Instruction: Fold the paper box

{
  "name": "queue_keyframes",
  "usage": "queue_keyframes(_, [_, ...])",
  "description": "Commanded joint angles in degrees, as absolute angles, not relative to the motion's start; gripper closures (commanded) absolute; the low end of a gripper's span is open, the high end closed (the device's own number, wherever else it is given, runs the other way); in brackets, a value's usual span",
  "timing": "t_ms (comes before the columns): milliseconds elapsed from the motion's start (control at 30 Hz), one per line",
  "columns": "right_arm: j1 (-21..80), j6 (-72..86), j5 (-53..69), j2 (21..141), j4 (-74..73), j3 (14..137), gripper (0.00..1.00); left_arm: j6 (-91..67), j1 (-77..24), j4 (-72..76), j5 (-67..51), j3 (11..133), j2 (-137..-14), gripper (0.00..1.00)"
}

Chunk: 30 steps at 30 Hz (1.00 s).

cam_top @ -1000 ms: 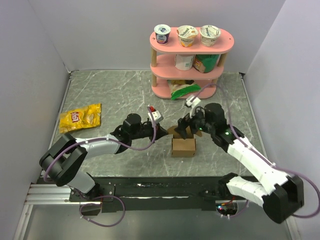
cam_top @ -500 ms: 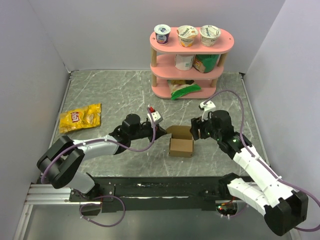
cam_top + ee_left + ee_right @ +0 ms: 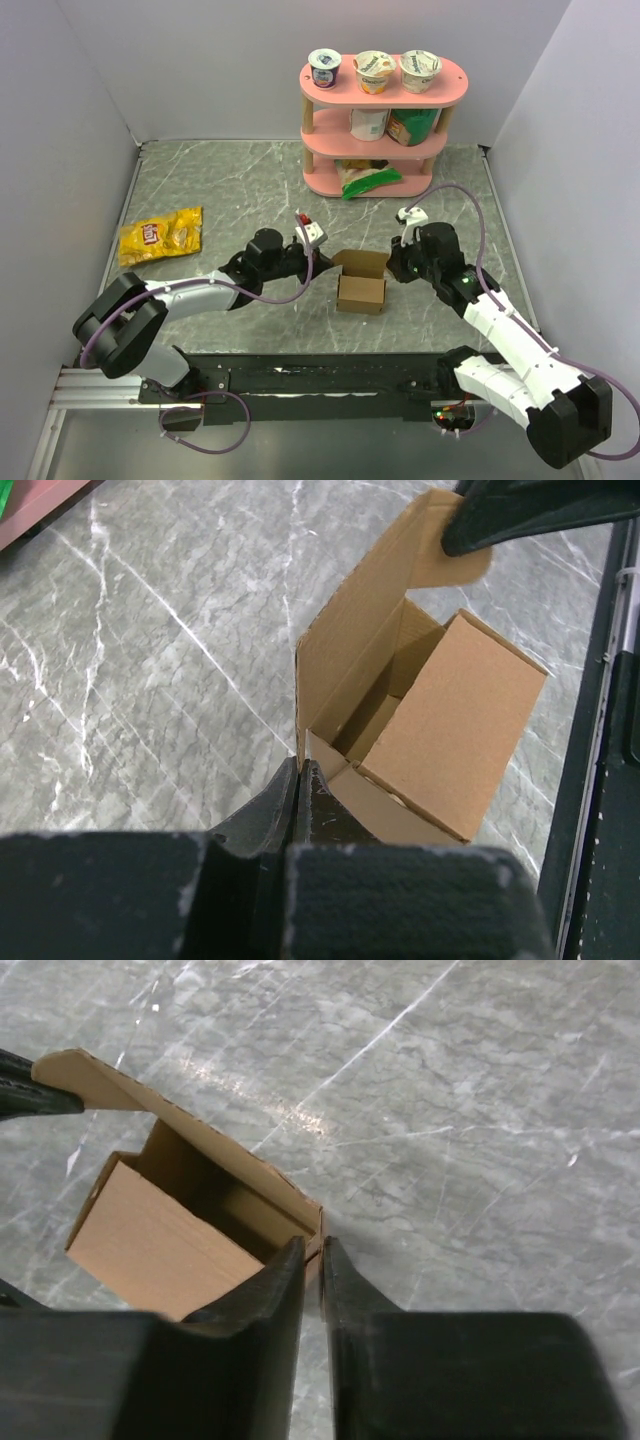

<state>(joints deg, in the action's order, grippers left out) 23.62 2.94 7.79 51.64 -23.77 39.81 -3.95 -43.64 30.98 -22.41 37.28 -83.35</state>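
We see the paper box (image 3: 362,291) standing open on the bench (image 3: 230,185), midway between both arms, its lid flap raised. The left arm (image 3: 190,292) stretches in low from the left, and the left hand (image 3: 298,772) is pinched tight on one flap corner. The right arm (image 3: 500,320) bends in opposite. The fingers of the right hand (image 3: 320,1252) are a slit apart, nipping the other corner edge.

1. I've got a grey marbled surface (image 3: 230,190) in top view.
2. Paper box (image 3: 362,288) sits on it, front-centre, brown, lid flap up.
3. Yellow snack bag (image 3: 161,235) lies flat at left, well apart from box.
4. Pink shelf (image 3: 440,95) stands at back, right of centre: 3 cups (image 3: 374,71) on top tier, white tub (image 3: 369,124) + green pack (image 3: 412,125) on mid tier, green bag (image 3: 368,178) on btm.
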Motion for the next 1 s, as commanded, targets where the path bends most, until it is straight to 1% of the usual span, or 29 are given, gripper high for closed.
queue_keyframes(0, [23.4,6.5,8.8,52.6,-25.7,41.8,0.83,-6.6,-45.4,26.6,-17.6,40.3,-82.4,0.99])
queue_keyframes(100, [23.5,9.6,9.3,54.0,-26.8,42.7,0.87,-9.5,-47.2,24.5,-12.9,41.3,-82.4,0.99])
queue_keyframes(167, [23.6,11.2,8.6,54.3,-26.7,42.5,0.89,-11.2,-48.4,23.6,-9.9,41.7,-82.7,0.99])
queue_keyframes(200, [23.7,13.2,7.9,54.4,-26.8,42.3,0.91,-12.9,-48.8,22.7,-9.0,42.3,-82.8,0.99])
queue_keyframes(267, [24.7,15.2,5.1,54.3,-27.2,42.3,0.93,-14.9,-50.2,21.7,-5.6,42.8,-83.1,0.99])
queue_keyframes(333, [25.9,17.3,1.2,54.0,-27.2,42.3,0.91,-16.0,-51.7,20.7,-3.6,43.6,-83.4,0.99])
queue_keyframes(400, [27.9,18.3,-0.8,54.1,-27.1,42.5,0.91,-17.5,-52.5,19.9,-0.2,44.6,-83.6,0.99])
queue_keyframes(467, [29.3,18.5,-5.6,54.6,-27.1,42.8,0.94,-19.0,-53.3,18.0,1.5,45.5,-84.0,0.99])
queue_keyframes(533, [32.3,18.9,-9.0,54.8,-26.7,42.9,1.00,-19.8,-53.7,17.3,2.9,46.4,-84.0,0.99])
queue_keyframes(667, [35.9,19.2,-15.7,55.8,-25.8,43.1,1.00,-22.2,-53.8,16.1,2.5,47.9,-84.1,0.99])
queue_keyframes(800, [38.2,19.2,-19.9,57.8,-26.1,43.9,1.00,-24.5,-53.9,14.2,1.1,49.8,-84.8,0.99])
queue_keyframes(967, [38.9,19.8,-21.9,58.4,-25.7,43.5,1.00,-27.4,-55.2,14.2,3.6,47.6,-83.6,0.99])
